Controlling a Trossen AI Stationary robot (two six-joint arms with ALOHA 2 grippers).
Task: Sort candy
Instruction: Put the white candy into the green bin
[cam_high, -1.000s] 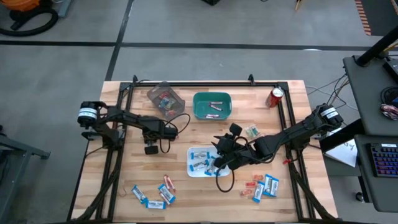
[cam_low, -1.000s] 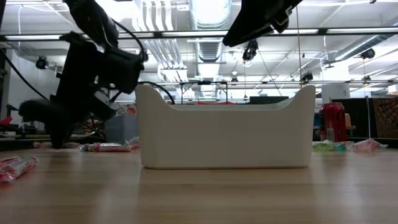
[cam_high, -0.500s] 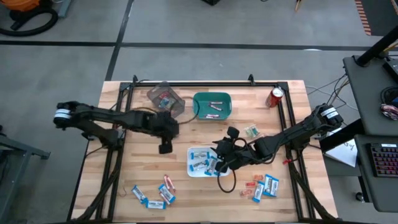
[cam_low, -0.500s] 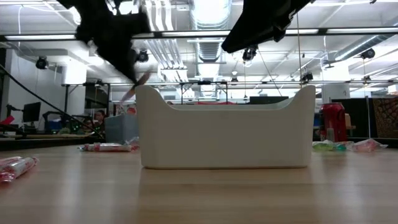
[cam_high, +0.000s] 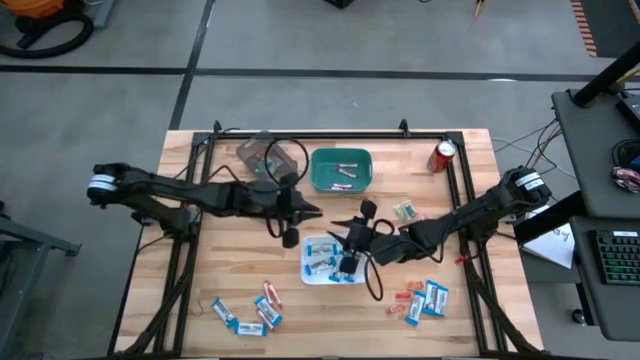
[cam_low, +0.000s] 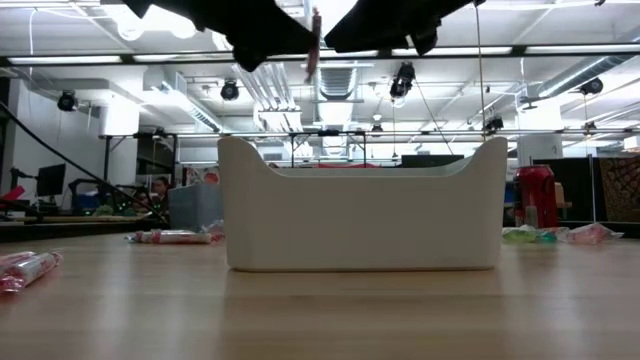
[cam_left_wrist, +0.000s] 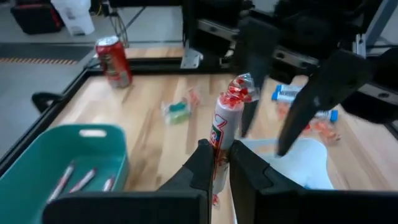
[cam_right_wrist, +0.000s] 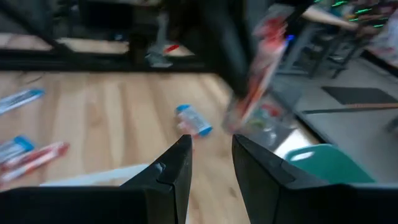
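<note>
My left gripper (cam_left_wrist: 221, 168) is shut on a slim pinkish-white candy stick (cam_left_wrist: 225, 124) with red twisted ends. It is raised above the table, between the green bin (cam_high: 341, 168) and the white tray (cam_high: 312, 262). The stick (cam_low: 314, 45) also shows high in the low view. The green bin holds a few such sticks (cam_left_wrist: 81, 180). The white tray holds blue-and-white packets (cam_high: 320, 258). My right gripper (cam_right_wrist: 211, 165) stands open and raised over the tray's far edge, facing the left gripper, with nothing between its fingers. My left gripper pinches the lower part of the stick (cam_left_wrist: 217, 163) between its two fingers. The fingers come nearly level from the table's left. The stick stands up past the fingertips, its red twisted end (cam_left_wrist: 238, 89) uppermost, lifted clear of the table and the tray.
A clear container (cam_high: 262, 155) with red pieces stands at the far left of the bin, and a red can (cam_high: 442, 155) at the far right. Loose candy (cam_high: 405, 211) lies near the front left (cam_high: 250, 310), the front right (cam_high: 420, 300) and beside the right arm.
My left gripper has risen from the table and gone toward the table's right, to a place between the bin and the tray. It has tipped from pointing down to nearly level. The stick has gone with it, lifted clear.
</note>
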